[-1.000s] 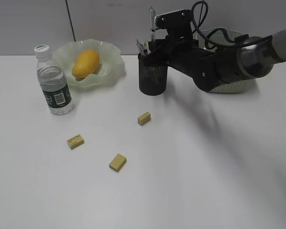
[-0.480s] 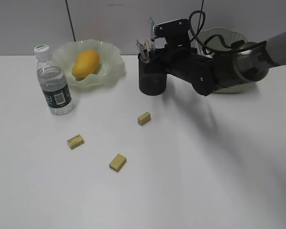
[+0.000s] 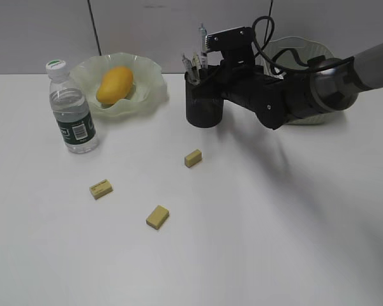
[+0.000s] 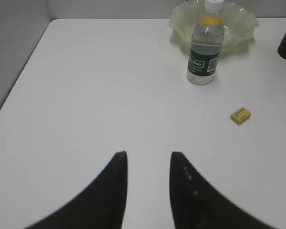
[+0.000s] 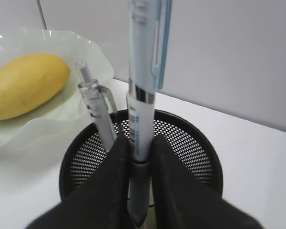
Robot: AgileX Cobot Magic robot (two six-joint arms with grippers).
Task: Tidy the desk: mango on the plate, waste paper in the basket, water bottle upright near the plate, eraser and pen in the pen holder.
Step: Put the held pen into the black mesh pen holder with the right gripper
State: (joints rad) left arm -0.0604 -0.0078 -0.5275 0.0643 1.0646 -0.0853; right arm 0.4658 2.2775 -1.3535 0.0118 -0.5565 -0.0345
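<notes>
The right gripper [image 5: 139, 183] is clamped on a pale blue pen [image 5: 145, 86], held upright with its lower end inside the holder [image 3: 205, 102]. The fingers [image 5: 115, 191] pinch the barrel just above the mesh rim, and a second, clear pen [image 5: 96, 112] leans inside the holder beside it. The holder stands near the desk's [image 3: 255, 229] far edge, about midway along it, with the basket [image 3: 300, 57] behind the right arm toward the far right corner.

The mango [image 3: 115, 84] lies on the plate [image 3: 150, 80] at the far edge, left of the holder. The bottle [image 3: 72, 108] stands upright just in front of the plate's left side, cap on.

Three small tan erasers lie on the open desk: one [image 3: 193, 158] in front of the holder, one [image 3: 101, 189] nearer the left, one [image 3: 157, 217] closest to the near edge.

The left gripper [image 4: 148, 164] hovers over bare desk at the left side, its jaws apart and holding nothing.
</notes>
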